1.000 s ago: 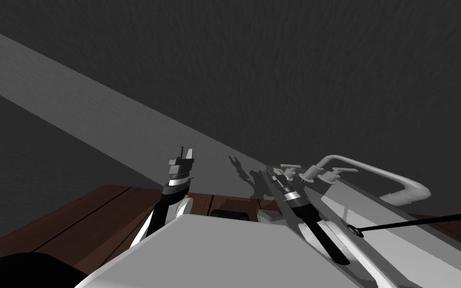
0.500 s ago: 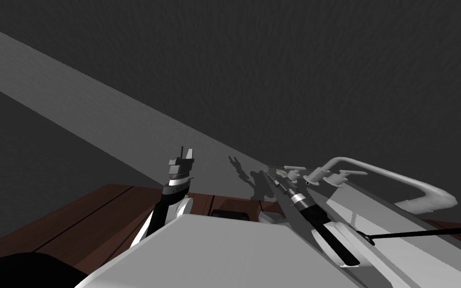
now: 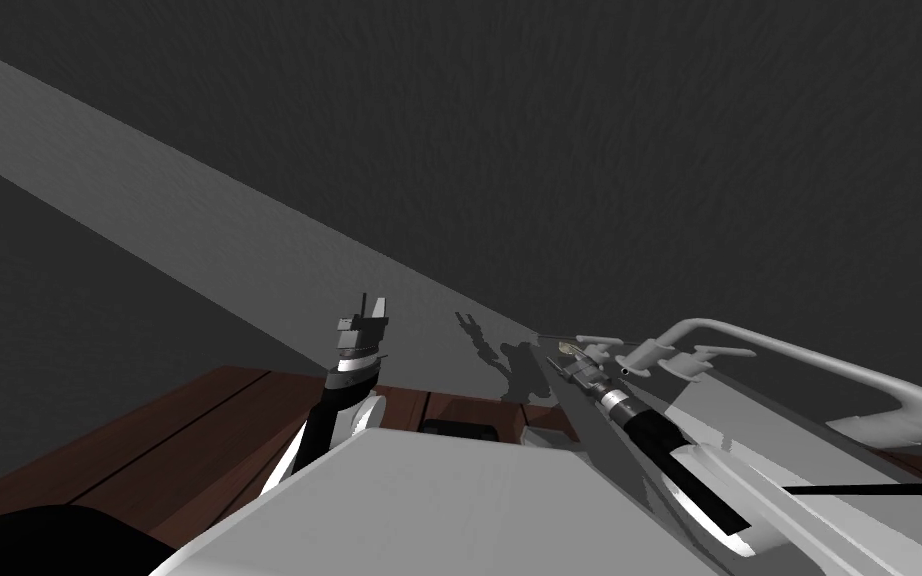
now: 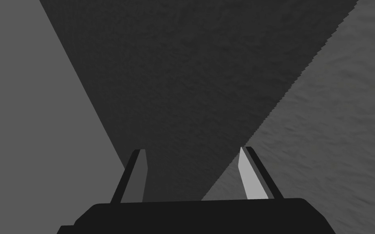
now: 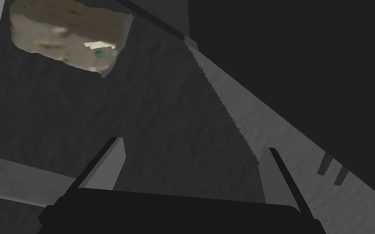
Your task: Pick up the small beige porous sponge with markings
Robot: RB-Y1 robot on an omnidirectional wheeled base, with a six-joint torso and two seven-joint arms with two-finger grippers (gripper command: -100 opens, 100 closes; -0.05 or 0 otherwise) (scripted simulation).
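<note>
Beyond the right hand (image 5: 194, 145), fingers apart, the beige sponge (image 5: 66, 36) bears a small teal mark (image 5: 98, 53), too blurred to read. The left hand (image 4: 191, 149) is raised, fingers apart.

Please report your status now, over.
Left gripper open, raised aside. Right gripper open, sponge ahead of it, not yet between jaws. Nothing seen in the way.

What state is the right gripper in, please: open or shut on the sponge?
Open: on the right gripper the fingers stand wide apart, nothing between them; the sponge lies ahead, untouched.
</note>
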